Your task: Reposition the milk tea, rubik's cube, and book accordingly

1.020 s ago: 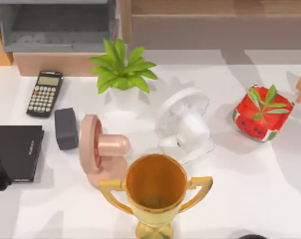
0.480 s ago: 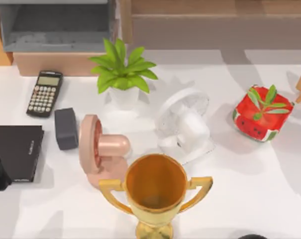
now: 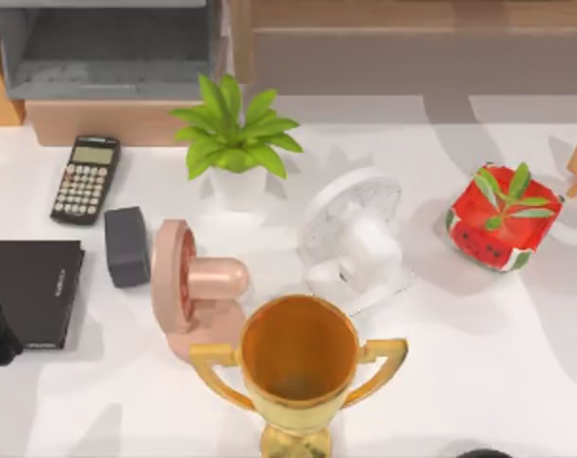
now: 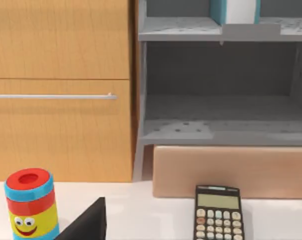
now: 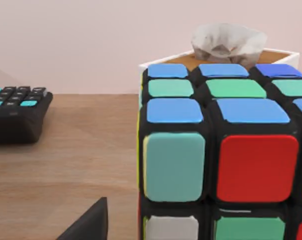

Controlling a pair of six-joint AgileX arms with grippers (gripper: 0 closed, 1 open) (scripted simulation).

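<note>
A: Right gripper (image 5: pixel 86 225) close up on the rubik's cube (image 5: pixel 225 150), sitting on a wooden top, tissue box (image 5: pixel 225 50) just behind. Open or closed, holding or empty? Cannot tell.

B: Same for the left gripper (image 4: pixel 86 227): cannot tell. Faces the grey shelf unit (image 4: pixel 220 132) at the worktop's far left corner, with the calculator (image 4: pixel 216 215) just in front of it.

A: Book (image 4: pixel 235 10) standing upright on the upper shelf. Striped can with a smiling face (image 4: pixel 30 202), probably the milk tea, on the white worktop (image 4: pixel 141 215) before the wooden cabinet (image 4: pixel 61 90).

B: Trouble spots? Off-centre squeeze on the cube, probably: twists, slips out, or gets shoved back into the tissue box.

A: Tall can too. Tips easily if clipped high or from the side.

B: And the book: high up, likely to topple off the shelf onto the calculator if dragged by one corner.

A: Crowded middle of the worktop as well: gold trophy (image 3: pixel 298 358) near the front edge, pink fan (image 3: pixel 197 281) and white fan (image 3: pixel 355 239) beside it. Worth carrying high, or risk knocking any of them.
</note>
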